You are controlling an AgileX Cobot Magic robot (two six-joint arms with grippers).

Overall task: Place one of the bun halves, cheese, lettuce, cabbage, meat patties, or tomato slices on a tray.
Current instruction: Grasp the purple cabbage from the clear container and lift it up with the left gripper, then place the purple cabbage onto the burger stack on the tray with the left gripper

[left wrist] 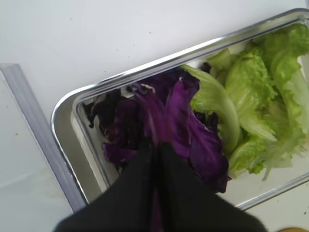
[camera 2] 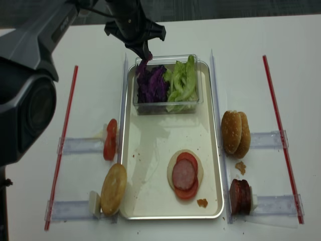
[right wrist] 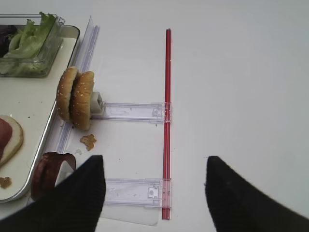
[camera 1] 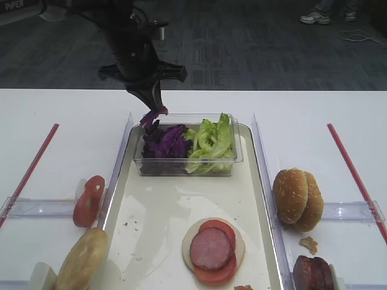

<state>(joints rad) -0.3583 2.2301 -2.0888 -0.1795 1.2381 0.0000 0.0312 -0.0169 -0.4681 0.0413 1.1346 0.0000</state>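
- The tray (camera 1: 254,181) runs down the middle of the white table (camera 1: 60,109), cream and crumb-flecked. On its near end sits a plain bun half (camera 1: 188,241) with tomato slices (camera 1: 221,228) and a meat patty (camera 1: 211,248) stacked on it.
- At the tray's far end stands a clear tub (camera 1: 239,156), holding lettuce (camera 1: 208,142) on the right and purple cabbage (camera 1: 164,144) on the left.
- The left gripper (camera 1: 151,103) hangs just above the tub's back-left corner, jaws pinched tight on one cabbage leaf (camera 1: 152,115). The leaf droops from the tips, its lower end close to or touching the pile.
- I'd judge that leaf light, limp and a bit slick: it will flop and could slip or tear, so a pinch near the thicker end suits it better than the thin edge.
- The right gripper (right wrist: 152,193) waits over bare table beside the red strip (right wrist: 167,121), fingers spread wide and holding nothing.
- Two sesame bun halves (camera 1: 297,199) stand on edge right of the tray, with more patties (camera 1: 313,273) nearer; a tomato slice (camera 1: 88,201) and another bun half (camera 1: 83,258) stand to its left.
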